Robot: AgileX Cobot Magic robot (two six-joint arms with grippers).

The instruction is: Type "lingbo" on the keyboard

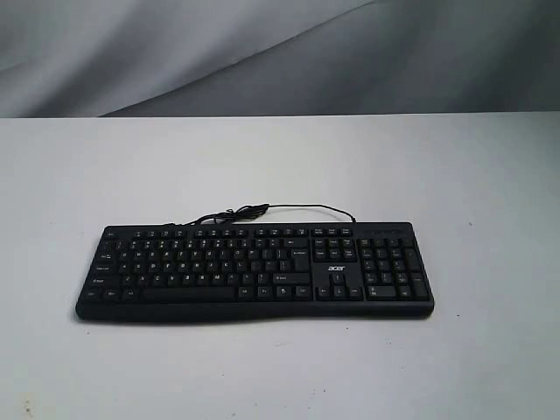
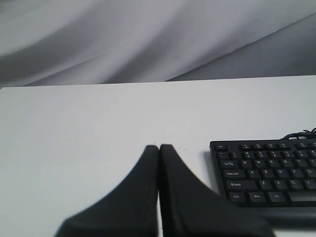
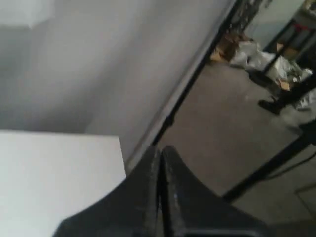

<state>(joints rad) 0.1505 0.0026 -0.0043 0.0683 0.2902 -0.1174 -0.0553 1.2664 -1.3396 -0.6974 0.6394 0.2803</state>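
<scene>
A white counter [image 1: 280, 166] fills the lower three quarters of the exterior view. Behind it a grey draped cloth [image 1: 262, 52] spans the upper part of the frame from left to right. The keyboard [image 1: 254, 271] lies flat on the counter in the lower middle of that frame, letter keys toward the left and number pad toward the right. Its thin cable [image 1: 262, 210] loops along its far edge. The left gripper [image 2: 159, 147] has its two dark fingers pressed together and grasps nothing. It sits over white counter, beside the keyboard's Ctrl-key end and apart from it. The right gripper [image 3: 161, 149] is likewise closed and empty, out past a counter corner, with a brownish floor [image 3: 222, 113] and blurred clutter [image 3: 261, 54] beyond.
</scene>
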